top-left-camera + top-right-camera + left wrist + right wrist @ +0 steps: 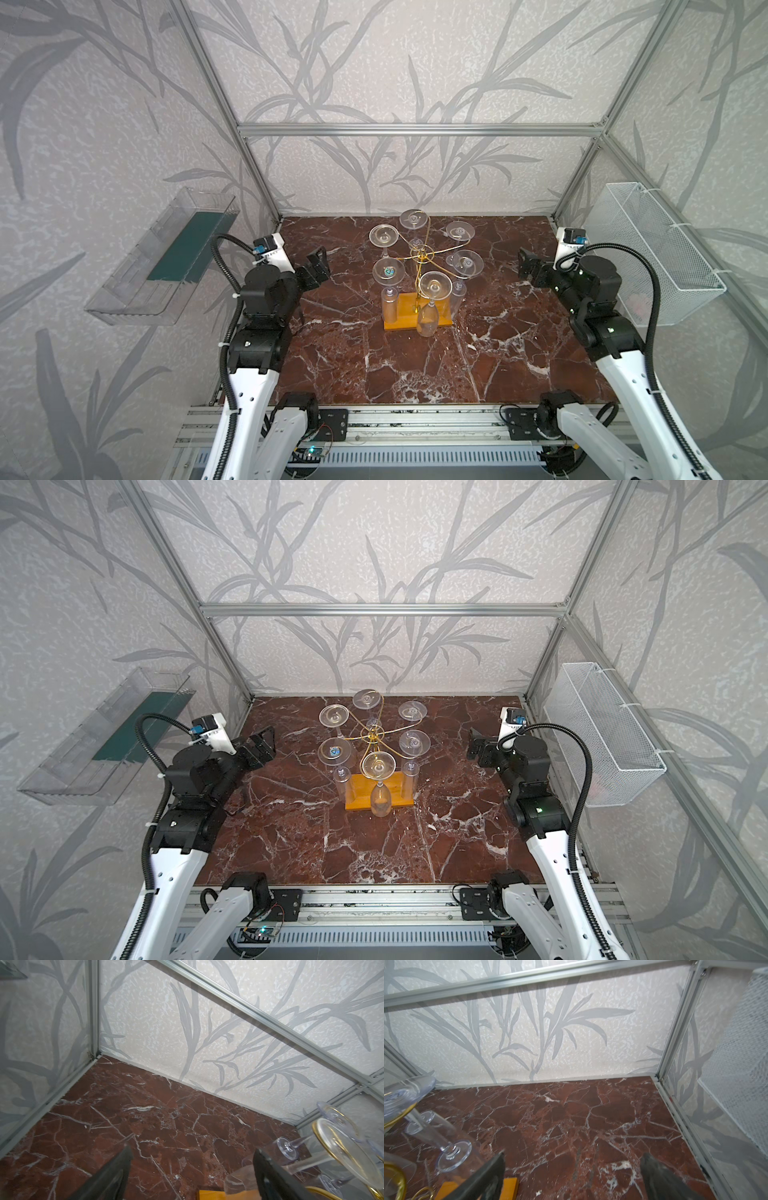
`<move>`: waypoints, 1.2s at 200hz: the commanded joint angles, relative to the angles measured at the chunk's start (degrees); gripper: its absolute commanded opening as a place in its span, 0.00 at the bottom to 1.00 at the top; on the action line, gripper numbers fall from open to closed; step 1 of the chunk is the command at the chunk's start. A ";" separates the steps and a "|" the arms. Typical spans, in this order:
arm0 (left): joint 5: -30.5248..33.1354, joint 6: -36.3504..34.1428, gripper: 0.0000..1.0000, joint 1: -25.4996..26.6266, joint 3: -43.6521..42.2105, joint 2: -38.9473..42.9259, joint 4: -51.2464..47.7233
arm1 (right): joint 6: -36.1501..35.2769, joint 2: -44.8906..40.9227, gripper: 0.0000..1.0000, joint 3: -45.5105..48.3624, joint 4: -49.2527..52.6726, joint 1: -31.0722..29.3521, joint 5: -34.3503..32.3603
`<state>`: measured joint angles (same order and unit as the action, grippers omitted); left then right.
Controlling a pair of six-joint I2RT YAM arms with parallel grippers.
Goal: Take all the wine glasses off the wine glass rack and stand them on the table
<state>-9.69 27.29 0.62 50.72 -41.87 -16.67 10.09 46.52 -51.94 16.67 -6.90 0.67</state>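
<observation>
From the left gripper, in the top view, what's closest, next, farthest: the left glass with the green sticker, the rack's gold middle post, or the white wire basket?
From the left gripper:
1. The sticker glass, on the left side of the wine glass rack.
2. The gold middle post, at the rack's centre.
3. The white wire basket, on the right wall.

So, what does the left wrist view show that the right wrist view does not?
Only the left wrist view shows the open left gripper. Only the right wrist view shows the open right gripper and the white wire mesh basket. Both show the dark red marble tabletop, clear upside-down wine glasses and the gold wire wine glass rack with its orange wooden base.
</observation>
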 commanded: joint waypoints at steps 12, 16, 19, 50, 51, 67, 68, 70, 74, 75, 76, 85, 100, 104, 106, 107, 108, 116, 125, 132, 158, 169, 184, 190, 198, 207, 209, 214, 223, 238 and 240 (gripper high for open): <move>-14.18 11.64 0.91 -0.10 3.03 -1.17 -0.73 | 5.47 -0.86 0.99 -3.33 11.62 0.04 8.26; -15.13 12.86 0.91 -0.10 3.22 -1.43 -0.03 | 5.80 -0.61 0.99 -3.83 12.20 0.04 9.21; -15.83 13.82 0.91 -0.02 3.37 -1.68 0.67 | 5.96 -0.47 0.99 -4.16 12.58 0.04 9.84; -22.55 22.42 0.89 0.25 5.23 -4.67 7.75 | 7.66 1.08 0.99 -7.55 15.13 0.04 18.22; -22.69 22.70 0.89 0.25 5.29 -4.87 7.90 | 7.71 1.14 0.99 -7.64 15.23 0.04 18.40; -26.49 25.55 0.87 0.62 6.00 -7.13 13.13 | 7.85 2.30 0.99 -10.34 17.61 0.02 22.03; -26.63 25.80 0.87 0.61 6.07 -7.24 13.36 | 7.85 2.30 0.99 -10.34 17.61 0.02 22.03; -26.92 26.41 0.87 0.68 6.17 -7.52 13.77 | 7.85 2.44 0.99 -10.67 17.92 -0.01 22.41; -27.39 27.56 0.87 0.77 6.39 -8.13 14.44 | 7.82 2.80 0.99 -11.42 18.79 0.04 23.13; -27.48 27.86 0.87 0.82 6.40 -8.27 14.67 | 7.82 2.80 0.99 -11.42 18.79 0.04 23.13; -27.61 28.19 0.87 0.89 6.40 -8.38 14.97 | 7.81 2.90 0.99 -11.71 19.14 0.04 23.39; -28.45 30.44 0.87 1.30 6.63 -9.54 16.87 | 7.68 3.21 0.99 -12.92 20.43 0.02 24.40; -29.34 32.24 0.86 2.41 7.52 -11.45 18.09 | 7.45 3.48 0.99 -14.55 22.23 0.04 25.25; -29.45 32.30 0.86 2.85 7.84 -11.87 17.95 | 7.34 3.53 0.99 -15.03 22.79 0.04 25.34; -29.51 32.30 0.86 2.99 8.00 -12.13 17.87 | 7.33 3.55 0.99 -15.16 23.01 0.04 25.39; -29.55 32.30 0.86 3.12 8.13 -12.24 17.79 | 7.32 3.56 0.99 -15.32 23.12 0.04 25.41; -29.62 32.26 0.86 3.18 8.19 -12.35 17.76 | 7.32 3.57 0.99 -15.39 23.27 0.04 25.43; -29.72 32.06 0.85 4.12 8.92 -13.27 17.10 | 7.08 3.75 0.99 -16.15 24.20 0.04 25.93; -29.78 31.67 0.85 5.36 9.75 -14.37 16.16 | 6.84 4.15 0.99 -16.99 25.19 0.04 26.80; -29.59 30.77 0.84 6.49 10.77 -15.41 14.51 | 6.71 4.51 1.00 -17.60 25.87 0.00 27.54; -26.70 27.40 0.77 10.52 14.68 -18.86 7.22 | 7.96 5.33 1.00 -18.06 25.92 0.04 28.74; -25.72 27.29 0.76 11.51 14.85 -19.43 7.17 | 8.43 5.29 1.00 -17.93 25.64 0.04 29.19; -25.08 27.47 0.73 12.07 14.76 -19.93 6.72 | 8.72 5.42 1.00 -17.76 25.59 0.04 29.86; -24.98 27.47 0.72 12.20 14.76 -20.16 6.42 | 8.79 5.50 1.00 -17.67 25.71 0.04 30.04; -24.73 27.47 0.71 12.37 14.69 -20.34 5.97 | 8.88 5.66 0.99 -17.78 25.87 0.00 30.31; -24.29 27.53 0.69 12.43 14.51 -20.40 5.60 | 8.99 5.75 0.99 -17.75 25.96 0.03 30.85; -24.25 27.53 0.68 12.46 14.50 -20.39 5.59 | 8.99 5.83 0.99 -17.75 25.95 0.04 30.92; -23.96 27.67 0.68 12.55 14.37 -20.38 5.43 | 9.07 5.90 0.99 -17.76 25.91 0.04 31.18; -23.45 27.96 0.66 12.56 14.03 -20.37 5.35 | 9.16 5.95 0.99 -17.75 25.74 0.04 31.52; -22.85 28.91 0.64 12.65 13.46 -20.32 6.17 | 9.47 5.94 0.99 -17.67 25.54 0.04 31.76; -22.77 29.06 0.63 12.65 13.31 -20.22 6.24 | 9.48 5.95 0.99 -17.67 25.59 0.04 31.76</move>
<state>-34.20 55.18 13.04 64.03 -62.65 -10.33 18.74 52.49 -69.06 41.89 -6.92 30.26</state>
